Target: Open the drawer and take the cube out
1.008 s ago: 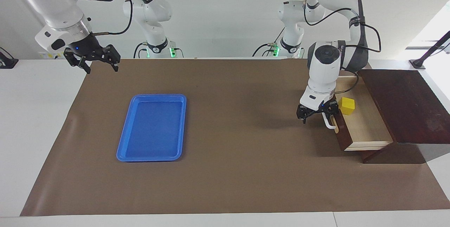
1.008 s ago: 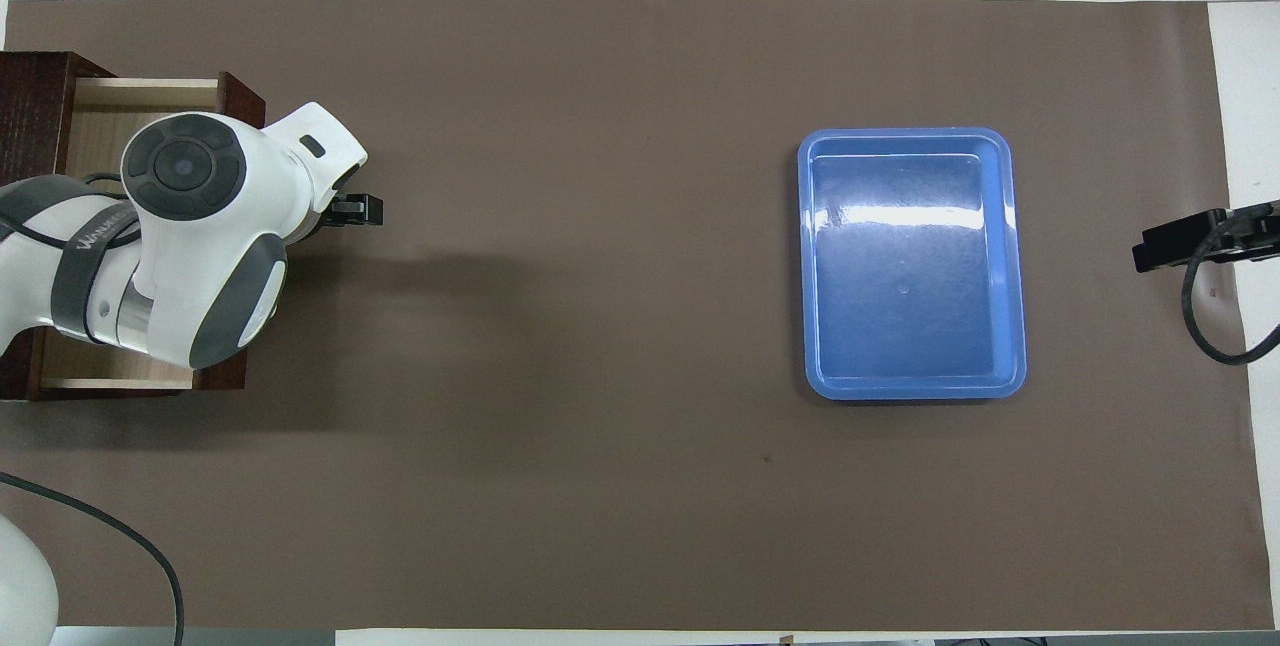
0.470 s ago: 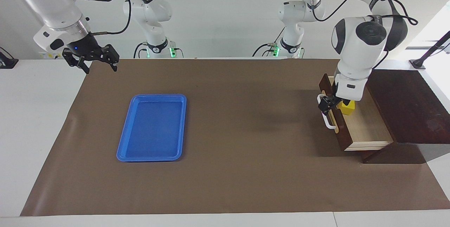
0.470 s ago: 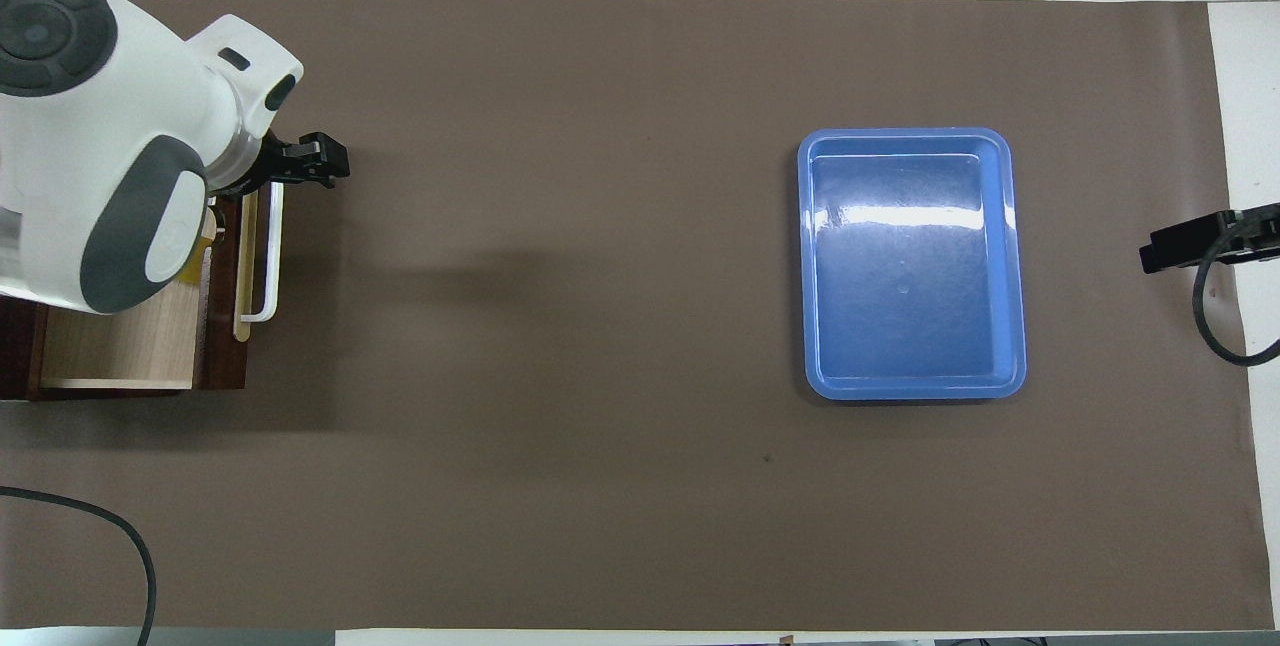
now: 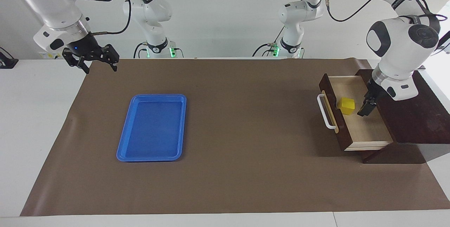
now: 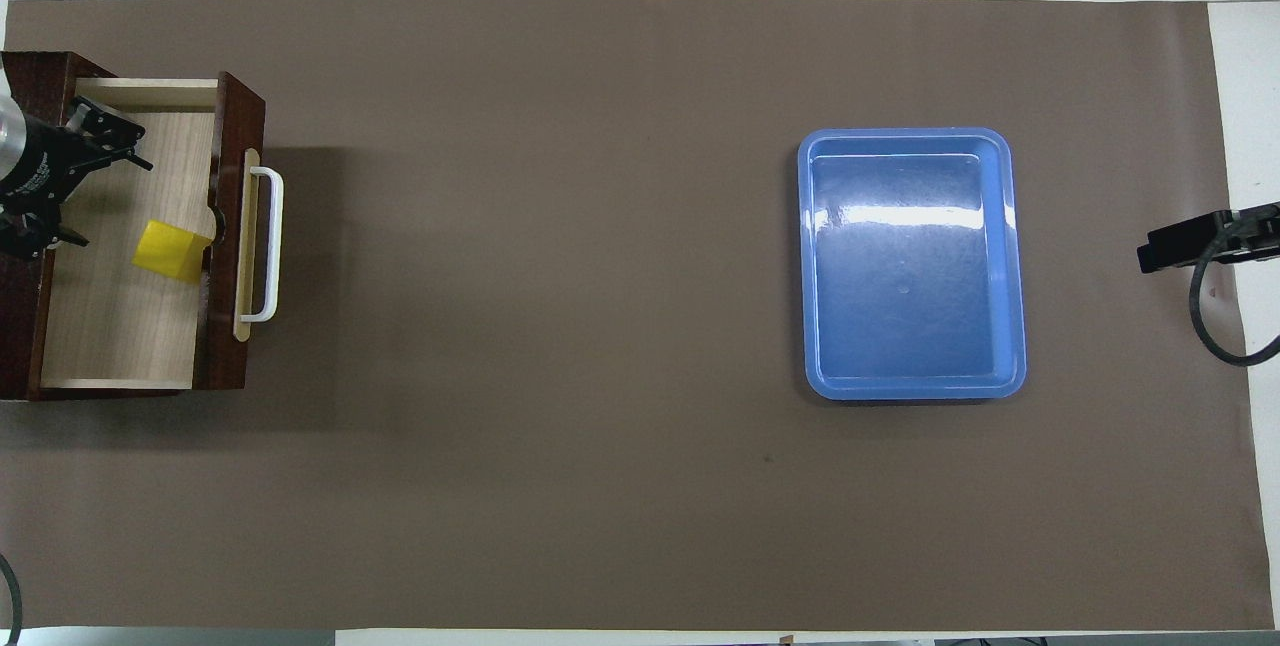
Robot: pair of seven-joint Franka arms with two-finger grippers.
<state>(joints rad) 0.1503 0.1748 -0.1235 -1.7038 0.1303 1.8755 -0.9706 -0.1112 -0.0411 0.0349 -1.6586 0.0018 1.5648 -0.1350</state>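
Observation:
The dark wood drawer (image 5: 367, 130) stands pulled out of its box (image 5: 409, 107) at the left arm's end of the table, its white bar handle (image 5: 325, 111) free. The yellow cube (image 5: 346, 105) lies on the drawer's pale floor (image 6: 110, 326), just inside the front panel; it also shows in the overhead view (image 6: 170, 252). My left gripper (image 5: 364, 109) hangs open and empty over the drawer's interior, beside the cube toward the box, apart from it; it also shows in the overhead view (image 6: 115, 206). My right gripper (image 5: 94, 64) waits open and empty above the mat's edge at the right arm's end.
A flat blue tray (image 5: 151, 96) lies empty on the brown mat toward the right arm's end, also in the overhead view (image 6: 905, 134). Bare brown mat (image 5: 246, 132) lies between the tray and the drawer. The right gripper's tip (image 6: 1165, 248) shows at the overhead view's edge.
My left arm has swung up from in front of the drawer handle and across, so its gripper now hangs over the drawer's interior by the cube. Drawer, cube and right arm are unmoved.

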